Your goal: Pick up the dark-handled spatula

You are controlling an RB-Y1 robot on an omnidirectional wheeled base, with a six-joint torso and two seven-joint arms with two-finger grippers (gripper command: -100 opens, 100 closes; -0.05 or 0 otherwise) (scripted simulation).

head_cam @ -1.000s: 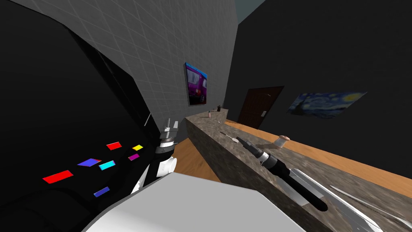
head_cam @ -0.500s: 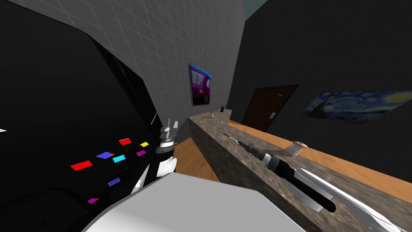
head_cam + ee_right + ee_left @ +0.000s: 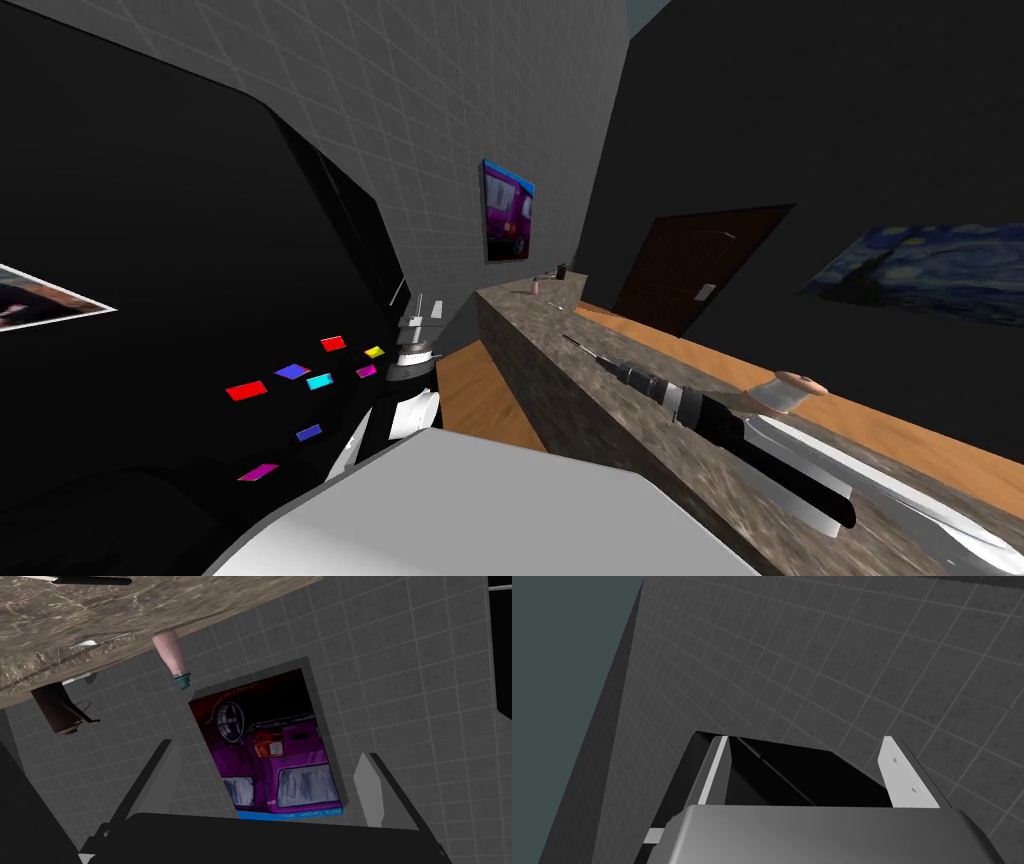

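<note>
Both open, empty: left gripper (image 3: 807, 740), right gripper (image 3: 267, 748) — as I turn beside the counter (image 3: 200, 601); dark-handled spatula (image 3: 95, 580) lies well beyond my right fingertips (image 3: 369, 786) — unreached.

A long counter (image 3: 540, 350) of spotty brown and grey stone holds it all. At its far end stand a small pink bottle (image 3: 171, 655) with a teal cap and a dark brown jug (image 3: 56, 707). Little silver tools (image 3: 97, 638) lie near them. A white spatula (image 3: 92, 580) with a black handle lies flat. A pale round tub (image 3: 787, 392) stands well apart.
</note>
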